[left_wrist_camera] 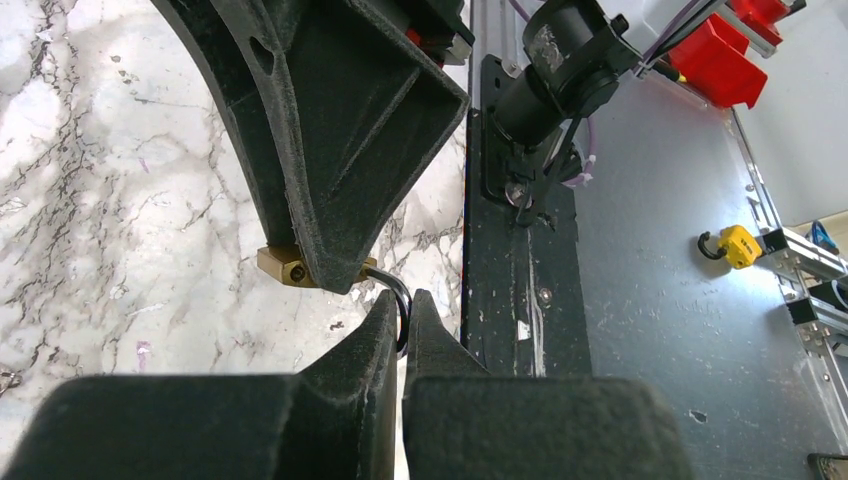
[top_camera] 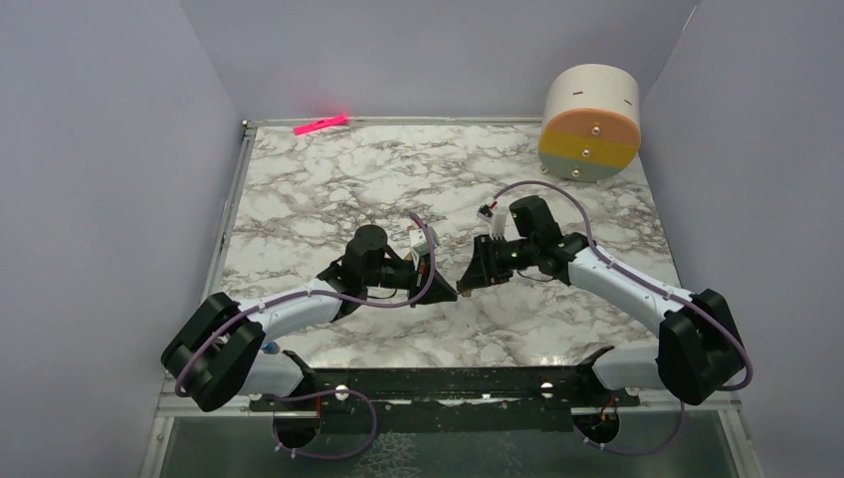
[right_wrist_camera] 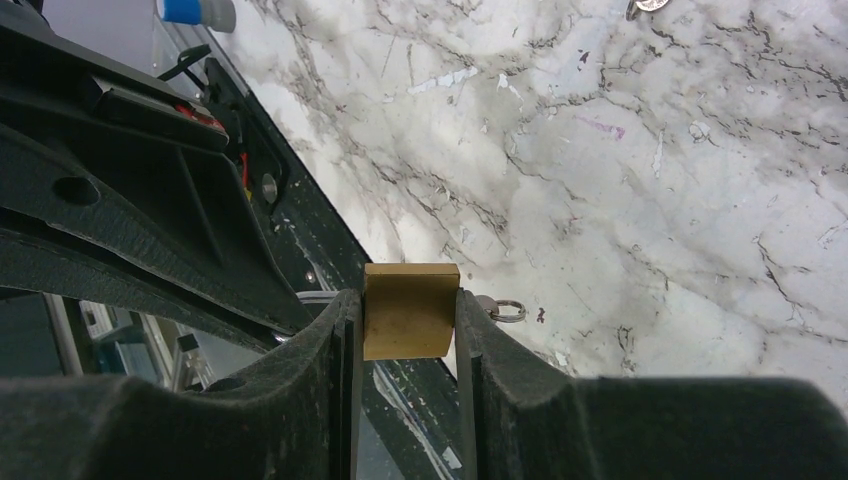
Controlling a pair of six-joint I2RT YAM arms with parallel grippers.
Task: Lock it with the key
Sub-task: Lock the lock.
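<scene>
**Right wrist view:** the right gripper point(right_wrist_camera: 408, 298) clamps the smooth, rectangular brass padlock point(right_wrist_camera: 410, 325) above the veined marble table point(right_wrist_camera: 650, 180). The tiny silver key point(right_wrist_camera: 487, 301), with its ring, shows just beside one finger; contact unclear.

**Left wrist view alone:** the left gripper point(left_wrist_camera: 403, 308) pinches the curved metal shackle point(left_wrist_camera: 392, 285).

The white marble tabletop point(top_camera: 328, 189) has grey veins. A pink strip point(top_camera: 320, 124) lies at its far left edge. A drum point(top_camera: 591, 124) sits on its side in the far right corner, its face banded orange, yellow and grey. A small silver ring point(right_wrist_camera: 507, 310) shows beside the padlock.
</scene>
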